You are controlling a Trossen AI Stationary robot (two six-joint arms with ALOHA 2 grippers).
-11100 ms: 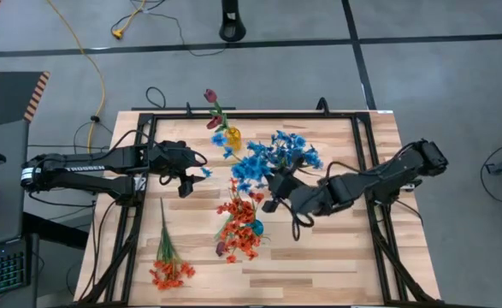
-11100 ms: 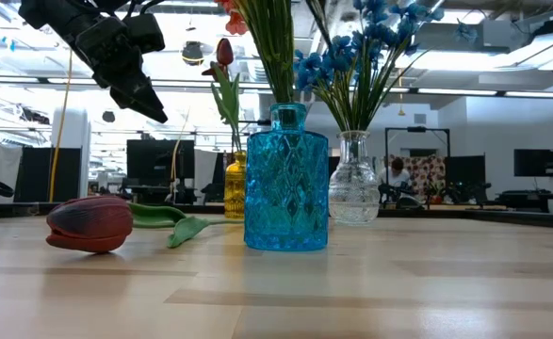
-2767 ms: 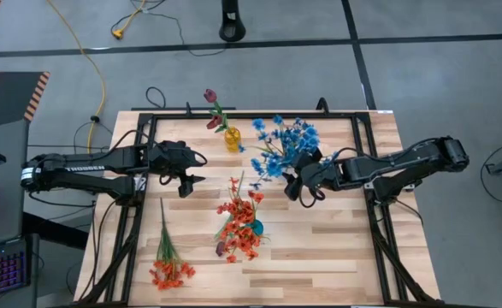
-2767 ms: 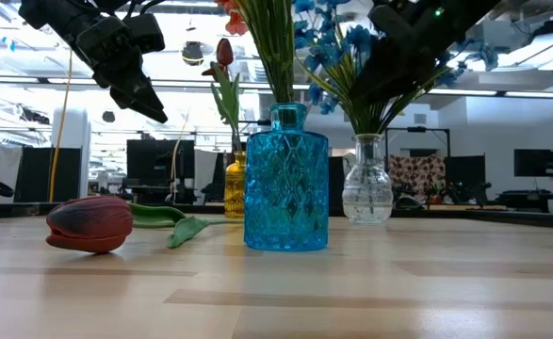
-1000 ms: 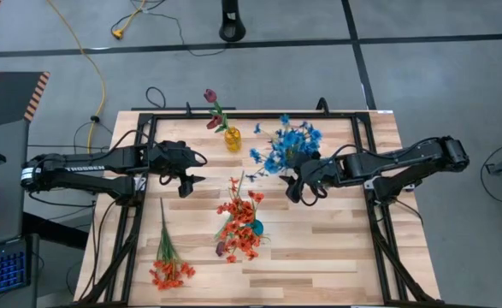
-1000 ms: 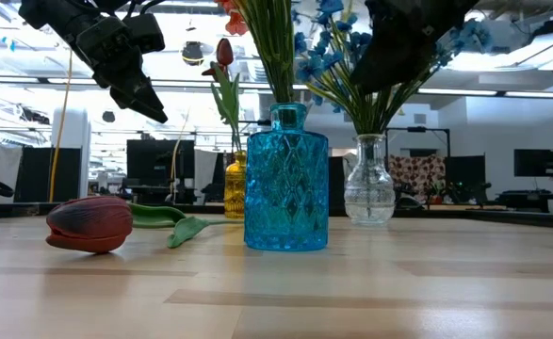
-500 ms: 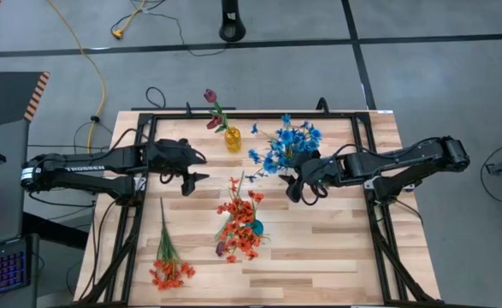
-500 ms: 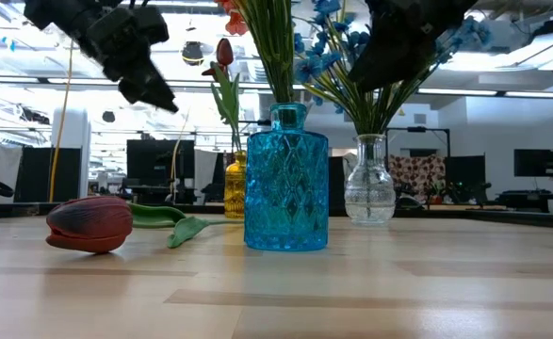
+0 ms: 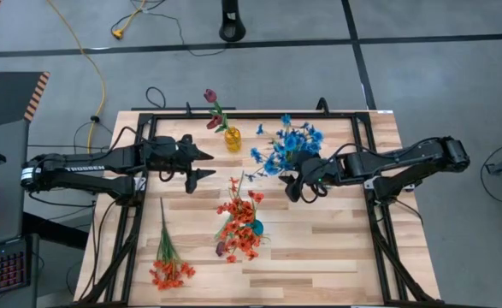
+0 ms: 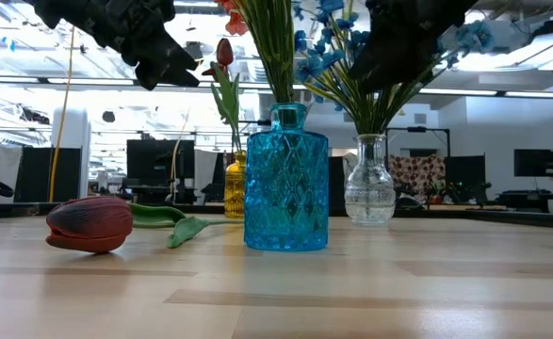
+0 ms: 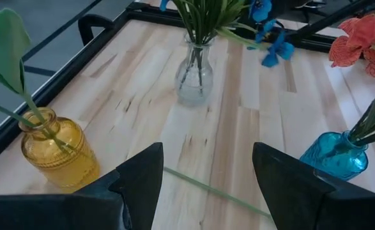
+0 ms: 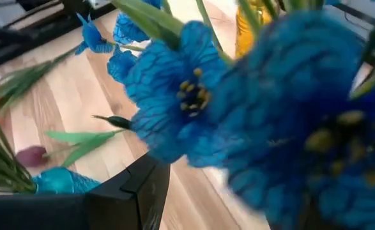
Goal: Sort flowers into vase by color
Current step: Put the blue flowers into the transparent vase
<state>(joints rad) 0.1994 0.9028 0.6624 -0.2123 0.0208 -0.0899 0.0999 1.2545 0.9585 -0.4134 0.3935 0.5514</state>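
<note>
Blue flowers point(image 9: 286, 147) stand with their stems in a clear glass vase point(image 10: 368, 193). Orange-red flowers point(image 9: 240, 224) stand in a blue vase point(image 10: 285, 184). A maroon tulip point(image 9: 209, 96) stands in a yellow vase point(image 9: 232, 137). Another maroon tulip point(image 10: 89, 224) lies on the table beside the blue vase. A loose orange-red spray point(image 9: 167, 257) lies flat at the near left. My left gripper point(image 9: 206, 164) is open and empty, in the air between the yellow and blue vases. My right gripper point(image 9: 292, 186) is open, right beside the blue flowers, above the clear vase. My right gripper is in among the blue blossoms point(image 12: 238, 108), which fill its wrist view and hide one finger. I cannot tell whether its fingers touch the stems.
A black frame point(image 9: 251, 115) runs around the working area. The lying tulip's thin green stem point(image 11: 213, 188) crosses the wood below my left gripper. The three vases stand well apart on the table. There is bare wood at the near right point(image 9: 336, 257).
My left gripper has risen and moved toward the table's far right, nearer the yellow vase, and has turned about its wrist. My right gripper has come down, turned and opened; the blue flowers have stayed about where they were.
</note>
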